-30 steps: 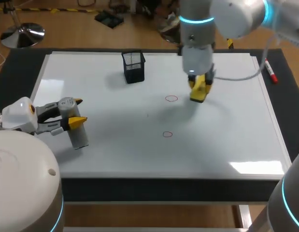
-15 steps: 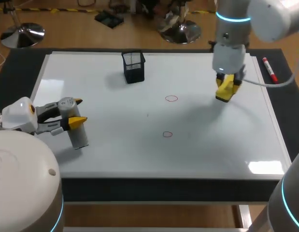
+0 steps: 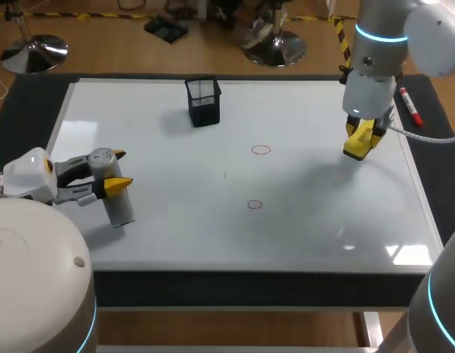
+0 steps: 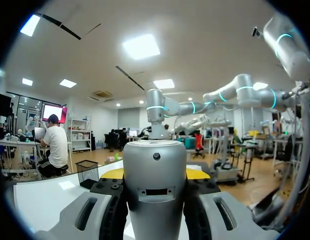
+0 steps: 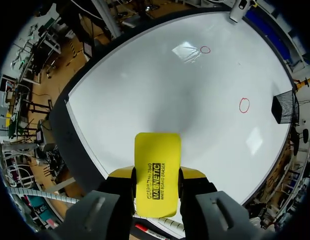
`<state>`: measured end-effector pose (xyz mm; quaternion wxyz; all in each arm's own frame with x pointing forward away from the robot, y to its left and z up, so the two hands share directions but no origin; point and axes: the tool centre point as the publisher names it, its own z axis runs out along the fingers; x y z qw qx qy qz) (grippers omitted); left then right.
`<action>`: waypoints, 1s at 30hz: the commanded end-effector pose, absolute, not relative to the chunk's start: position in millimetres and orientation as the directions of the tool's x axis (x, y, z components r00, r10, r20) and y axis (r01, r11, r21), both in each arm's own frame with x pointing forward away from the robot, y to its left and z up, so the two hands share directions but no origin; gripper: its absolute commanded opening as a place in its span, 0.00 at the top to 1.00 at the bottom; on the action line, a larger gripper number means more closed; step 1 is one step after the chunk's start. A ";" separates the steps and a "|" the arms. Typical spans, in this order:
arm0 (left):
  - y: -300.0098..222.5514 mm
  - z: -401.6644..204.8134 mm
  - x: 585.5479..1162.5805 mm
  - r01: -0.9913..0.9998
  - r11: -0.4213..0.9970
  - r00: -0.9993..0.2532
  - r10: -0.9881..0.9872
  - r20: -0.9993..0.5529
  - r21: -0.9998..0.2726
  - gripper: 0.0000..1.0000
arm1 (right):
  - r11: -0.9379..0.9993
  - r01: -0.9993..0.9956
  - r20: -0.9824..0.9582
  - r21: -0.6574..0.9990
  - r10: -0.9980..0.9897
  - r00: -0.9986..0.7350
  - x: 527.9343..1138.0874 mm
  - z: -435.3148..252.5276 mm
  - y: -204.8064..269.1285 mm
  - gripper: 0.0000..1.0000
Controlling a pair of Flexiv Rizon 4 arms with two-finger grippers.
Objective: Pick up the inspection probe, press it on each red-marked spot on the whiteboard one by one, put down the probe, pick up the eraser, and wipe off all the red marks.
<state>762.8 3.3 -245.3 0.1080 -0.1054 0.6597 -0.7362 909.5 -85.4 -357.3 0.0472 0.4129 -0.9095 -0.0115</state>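
Over on the left, the left end effector (image 3: pixel 114 170) had its two yellow-tipped fingers clamped on the inspection probe (image 3: pixel 120 204), a silver cylinder. It held the probe upright with a slight tilt over the left part of the whiteboard (image 3: pixel 212 239). In the left wrist view the probe filled the gap between the fingers, one pad on each side. Whether its lower end touched the board, I could not tell.

Across the table (image 3: pixel 32 110), the right end effector (image 3: pixel 365 133) moved level toward the right side of the board with its fingers pinched on the yellow eraser (image 3: pixel 356 150). The eraser sat between them with its free end pointing down at the board, close to the board's right edge. Its shadow fell on the white surface just beside it.

Two red marks were on the board, both small circles. One red circle (image 3: pixel 261 150) lay near the middle, well apart from the eraser. The other red circle (image 3: pixel 255 204) lay nearer the front edge, almost in line with the first.

A black mesh cup (image 3: pixel 203 101) stood upright toward the far side of the board. A red marker (image 3: pixel 411 107) lay off the board on the dark table surface, just beside the right arm.
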 end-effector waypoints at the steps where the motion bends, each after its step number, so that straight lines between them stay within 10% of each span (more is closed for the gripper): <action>1: 3.5 -244.2 762.3 0.020 -0.106 -0.954 -0.299 0.012 -0.994 1.00 | 0.657 -0.752 0.068 0.056 -0.754 -0.653 906.6 -356.4 -88.3 1.00; 30: -75.3 -212.9 816.6 -0.042 -0.073 -0.999 0.003 0.042 -0.996 1.00 | 0.657 -0.752 0.068 0.056 -0.754 -0.653 906.6 -356.4 -88.3 1.00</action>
